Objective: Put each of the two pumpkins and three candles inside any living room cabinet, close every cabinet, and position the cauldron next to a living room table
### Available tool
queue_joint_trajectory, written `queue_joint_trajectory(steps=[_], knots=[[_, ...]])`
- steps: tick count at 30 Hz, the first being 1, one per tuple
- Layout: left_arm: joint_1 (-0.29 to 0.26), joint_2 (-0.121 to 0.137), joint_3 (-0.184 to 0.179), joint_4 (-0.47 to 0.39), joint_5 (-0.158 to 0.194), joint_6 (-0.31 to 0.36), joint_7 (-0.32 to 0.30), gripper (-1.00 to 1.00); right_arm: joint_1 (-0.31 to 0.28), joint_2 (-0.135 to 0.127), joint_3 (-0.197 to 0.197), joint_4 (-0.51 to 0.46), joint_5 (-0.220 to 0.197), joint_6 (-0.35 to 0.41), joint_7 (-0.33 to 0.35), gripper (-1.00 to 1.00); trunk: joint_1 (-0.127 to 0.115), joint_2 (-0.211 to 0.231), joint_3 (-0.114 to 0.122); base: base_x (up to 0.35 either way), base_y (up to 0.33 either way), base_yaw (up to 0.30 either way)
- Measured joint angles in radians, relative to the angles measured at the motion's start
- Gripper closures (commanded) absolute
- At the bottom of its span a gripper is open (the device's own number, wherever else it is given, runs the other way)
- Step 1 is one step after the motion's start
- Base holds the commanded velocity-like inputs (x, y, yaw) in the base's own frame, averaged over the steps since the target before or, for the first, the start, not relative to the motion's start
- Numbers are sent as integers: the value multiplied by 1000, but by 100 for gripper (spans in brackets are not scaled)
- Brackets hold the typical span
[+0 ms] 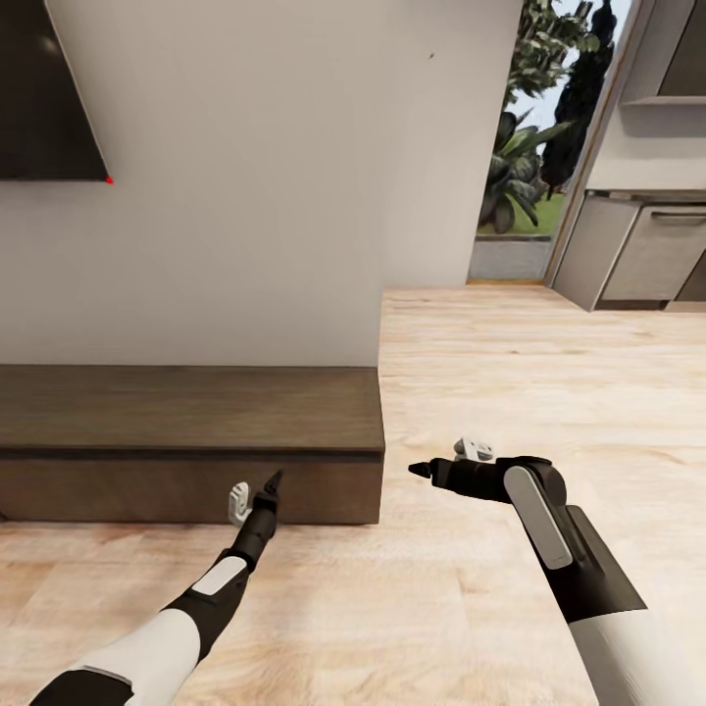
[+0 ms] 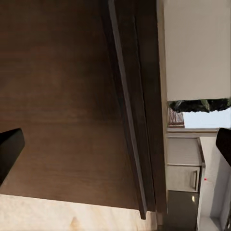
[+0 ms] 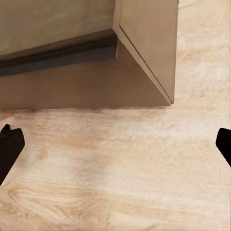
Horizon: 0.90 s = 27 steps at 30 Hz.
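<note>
A: We start with the long, low dark-brown wooden cabinet [image 1: 186, 441]. In the head view it stands on the floor against the plain white wall [image 1: 275, 176], and its right end stops where the wall ends. Its flat handleless front shows no gap; it looks shut, with one dark seam under the top board.

B: Agreed. The left wrist view shows the same brown front [image 2: 62, 96] close up, with the seam and the cabinet's end edge beside it. The right wrist view catches the cabinet's end corner [image 3: 144, 53] above bare floor.

A: We note the left gripper [image 1: 272, 482] next. It sits just in front of the cabinet's front face, near the right end, pointing at it. Contact: we cannot tell.

B: In its wrist view the two dark fingertips [image 2: 9, 149] sit at opposite edges, so the jaws are spread wide, with only cabinet wood and the room beyond between them. It holds nothing.

A: The right gripper [image 1: 424, 470] hangs over the pale wood-plank floor [image 1: 471, 608], just past the cabinet's right end, pointing toward it.

B: Its fingertips [image 3: 9, 144] also sit at opposite edges; wide open, nothing in it, floor planks between.

A: Outward now: a dark flat screen [image 1: 44, 88] on the wall, upper left, with a small red dot at its lower corner.

B: At far right we see a glazed opening with green plants [image 1: 529, 118] outside, then grey kitchen units [image 1: 637, 250].
</note>
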Motion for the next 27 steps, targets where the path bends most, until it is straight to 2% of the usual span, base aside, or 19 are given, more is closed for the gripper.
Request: queue_joint_trajectory(steps=[2,5,13,17,27], knots=[[0,32,0,-21,0,2,-4,-100,0,0,5,0,2,-1,-2,-100,0,0,-4,0,0,0],[0,40,-2,-34,-1,4,-6,-100,0,1,8,0,3,-1,-3,-100,0,0,-4,0,0,0],[0,85,-2,-43,-3,92,-10,-100,0,1,10,0,6,-1,-3,-100,0,0,-4,10,0,0],[0,93,-3,-42,-1,103,-23,-100,0,1,11,-1,7,-1,-3,-100,0,0,-4,2,0,0],[1,93,-3,-38,2,100,-22,-100,0,2,10,0,8,-1,-3,-100,0,0,-4,2,-5,0]])
